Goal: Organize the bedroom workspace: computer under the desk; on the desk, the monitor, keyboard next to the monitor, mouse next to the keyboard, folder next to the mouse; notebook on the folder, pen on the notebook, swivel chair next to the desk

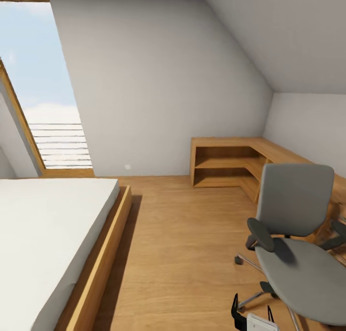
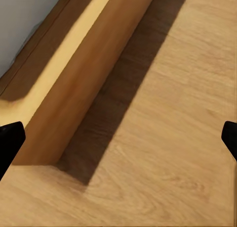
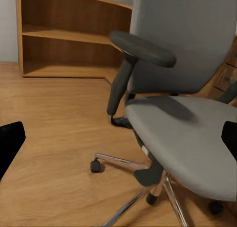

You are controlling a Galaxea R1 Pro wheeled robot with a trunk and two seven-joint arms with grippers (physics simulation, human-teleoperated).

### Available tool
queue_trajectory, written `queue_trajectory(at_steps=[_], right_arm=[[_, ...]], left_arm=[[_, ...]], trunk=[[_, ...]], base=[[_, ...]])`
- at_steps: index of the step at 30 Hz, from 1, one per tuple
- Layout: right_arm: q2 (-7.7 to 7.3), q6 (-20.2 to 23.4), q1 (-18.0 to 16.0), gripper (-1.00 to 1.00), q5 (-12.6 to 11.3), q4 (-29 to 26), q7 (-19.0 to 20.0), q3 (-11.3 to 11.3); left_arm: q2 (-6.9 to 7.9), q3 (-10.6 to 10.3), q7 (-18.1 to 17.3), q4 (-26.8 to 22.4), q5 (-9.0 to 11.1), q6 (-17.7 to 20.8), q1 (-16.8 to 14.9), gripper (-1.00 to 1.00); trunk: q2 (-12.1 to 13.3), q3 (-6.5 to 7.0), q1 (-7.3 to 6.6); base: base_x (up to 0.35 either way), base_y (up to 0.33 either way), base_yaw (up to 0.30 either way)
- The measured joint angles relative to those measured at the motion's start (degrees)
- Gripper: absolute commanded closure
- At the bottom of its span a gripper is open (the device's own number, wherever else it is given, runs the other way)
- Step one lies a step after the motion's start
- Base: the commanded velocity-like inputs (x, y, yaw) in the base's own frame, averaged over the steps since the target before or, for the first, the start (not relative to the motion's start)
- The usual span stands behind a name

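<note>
In the bedroom, swivel chair (image 1: pixel 300 244) stands on the wood floor (image 1: pixel 182 244) at right beside low wooden shelving (image 1: pixel 230 160), seat bare, bed (image 1: pixel 43 235) at left; both grippers, left (image 2: pixel 118 138) and right (image 3: pixel 118 143), fingers spread wide, holding nothing.

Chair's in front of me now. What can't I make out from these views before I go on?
- Swivel chair: seat's right side and base cut off by the head view's edge.
- Wooden cabinet: right run hidden behind the chair back.
- Bed: near end cut off by the head view's edge.
</note>
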Motion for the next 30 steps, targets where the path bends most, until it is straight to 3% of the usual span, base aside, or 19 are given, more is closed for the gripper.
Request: queue_trajectory(at_steps=[8,22,30], right_arm=[[-0.01,0.00,0.00,-1.00,0.01,0.10,0.67,0.00],[-0.03,0.01,0.00,-1.00,0.00,0.08,0.85,-0.02],[-0.02,0.02,0.00,-1.00,0.01,0.09,0.84,-0.03]], left_arm=[[0.01,0.05,0.00,0.01,-0.01,-0.08,-0.03,-1.00],[0.04,0.10,0.10,-0.05,0.08,-0.24,-0.01,-1.00],[0.04,0.10,0.11,-0.08,0.09,-0.24,-0.03,-1.00]], trunk=[[0.00,0.29,0.01],[0.00,1.50,0.01],[0.00,1.66,0.00]], base=[[0.280,-0.071,0.013],[0.090,-0.007,0.004],[0.311,0.000,0.203]])
